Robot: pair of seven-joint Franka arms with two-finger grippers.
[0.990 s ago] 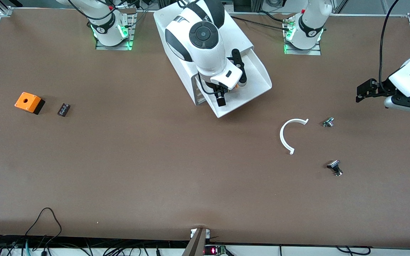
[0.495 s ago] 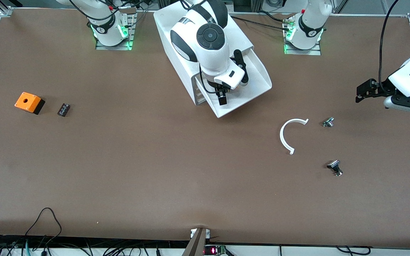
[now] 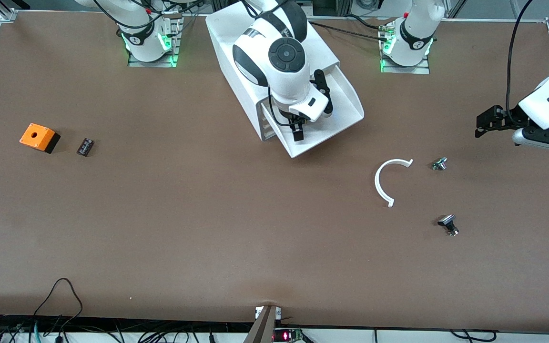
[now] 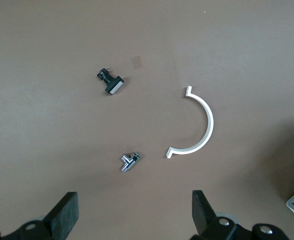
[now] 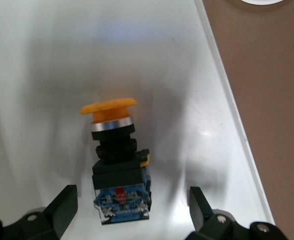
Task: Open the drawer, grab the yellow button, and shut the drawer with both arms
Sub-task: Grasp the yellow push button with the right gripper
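Drawer (image 3: 339,112) sits pulled out of the white cabinet (image 3: 241,52). Inside it lies the button (image 5: 116,155), on its side. Right claw (image 3: 297,128) hangs over the button with fingers spread wide, not touching it. Left claw (image 3: 486,121) waits over the counter (image 3: 208,228), wide too, above a white curved piece (image 4: 199,125).

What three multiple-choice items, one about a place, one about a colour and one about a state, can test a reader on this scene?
1. Where is the button?
A. in the open drawer
B. on the table beside the white arc
C. on the orange box

2. What colour is the button's cap?
A. red
B. orange
C. green

3. How are the right gripper fingers?
A. shut on the button
B. shut on nothing
C. open, one on each side of the button

Answers: 1 A, white drawer floor surrounds it; 2 B, the cap is orange; 3 C, both fingers stand apart from it.
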